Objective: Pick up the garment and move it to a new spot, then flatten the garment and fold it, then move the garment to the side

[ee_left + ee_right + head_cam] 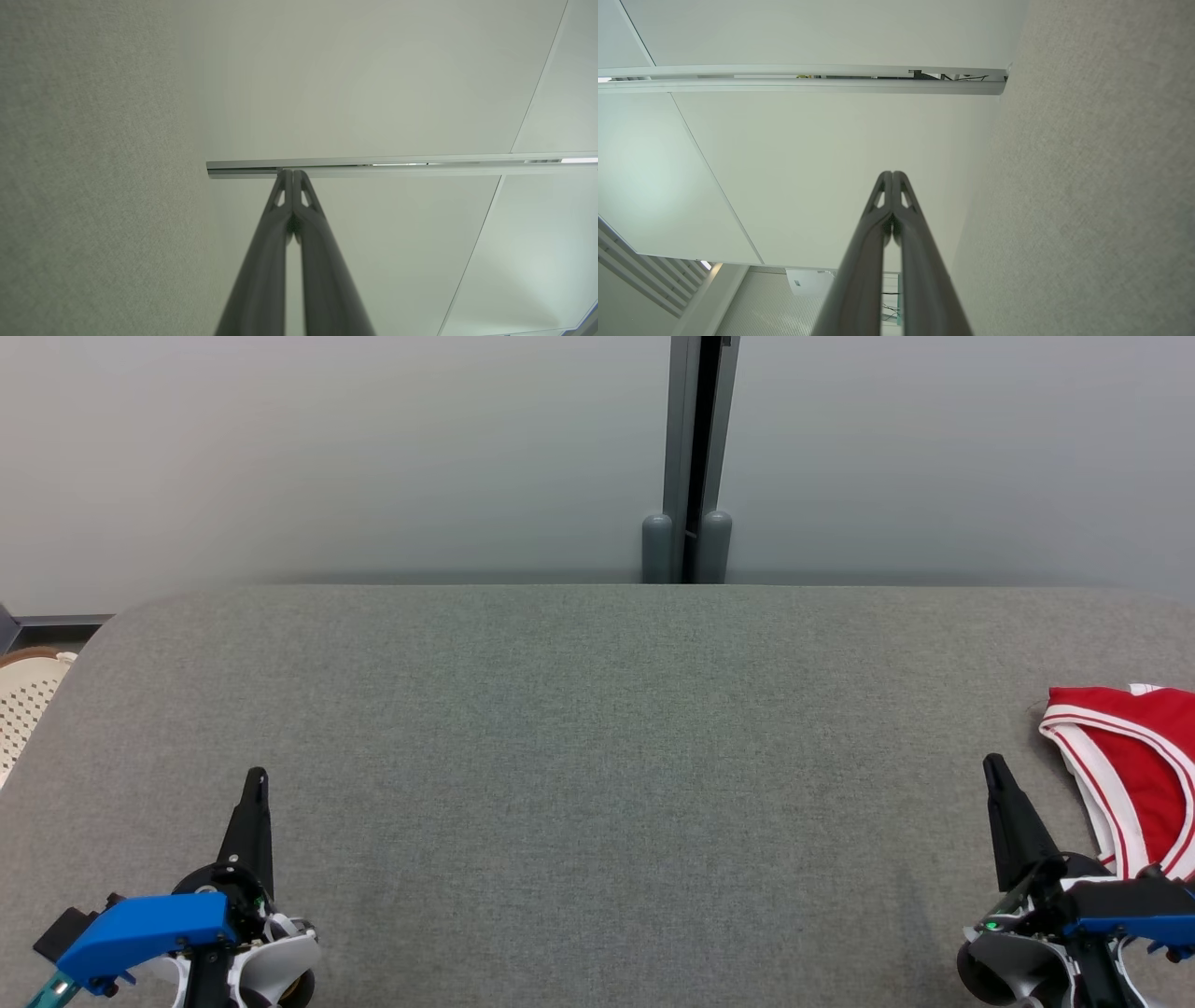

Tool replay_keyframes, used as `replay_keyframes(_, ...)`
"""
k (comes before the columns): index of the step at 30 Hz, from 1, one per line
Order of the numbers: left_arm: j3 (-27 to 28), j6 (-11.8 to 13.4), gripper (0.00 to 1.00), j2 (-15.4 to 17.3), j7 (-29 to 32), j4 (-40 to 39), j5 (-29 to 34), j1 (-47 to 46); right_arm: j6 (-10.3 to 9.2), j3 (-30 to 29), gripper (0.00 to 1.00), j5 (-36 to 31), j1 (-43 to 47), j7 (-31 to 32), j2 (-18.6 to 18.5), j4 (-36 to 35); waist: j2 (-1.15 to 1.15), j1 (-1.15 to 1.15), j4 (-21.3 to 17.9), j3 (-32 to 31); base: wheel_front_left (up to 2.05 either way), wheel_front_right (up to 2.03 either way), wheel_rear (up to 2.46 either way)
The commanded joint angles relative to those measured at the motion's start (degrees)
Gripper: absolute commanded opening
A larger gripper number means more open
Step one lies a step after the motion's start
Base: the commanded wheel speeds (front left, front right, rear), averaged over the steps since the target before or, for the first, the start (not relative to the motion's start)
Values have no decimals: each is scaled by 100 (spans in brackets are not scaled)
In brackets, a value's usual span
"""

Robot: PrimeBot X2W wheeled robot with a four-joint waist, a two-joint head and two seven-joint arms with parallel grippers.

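Jaws pressed together on left gripper [257, 775], right gripper [992, 763]. Red white-trimmed cloth garment [1134, 775], just rt of right gripper: could be shoved, not gripped, if approached unopened.

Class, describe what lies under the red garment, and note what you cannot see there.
The red garment rests on the grey fabric tabletop, beside the right gripper. Whether anything lies beneath the cloth is hidden; its right part runs past the picture's edge.

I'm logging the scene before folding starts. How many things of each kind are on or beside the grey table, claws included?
red garment: 1
claws: 2, the left claw and the right claw, both shut
pale perforated basket: 1
Total: 4
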Motion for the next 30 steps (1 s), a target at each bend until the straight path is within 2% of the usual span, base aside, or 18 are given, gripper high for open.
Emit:
replay_keyframes(1,9,-18,0,3,23,-27,-14,-55,2,-11,0,14,69,25,-31,-22,0,0,0,0,0,0,0)
replay_keyframes(30,9,-18,0,3,22,-28,-14,-55,2,-10,0,15,69,24,-32,-22,0,0,0,0,0,0,0)
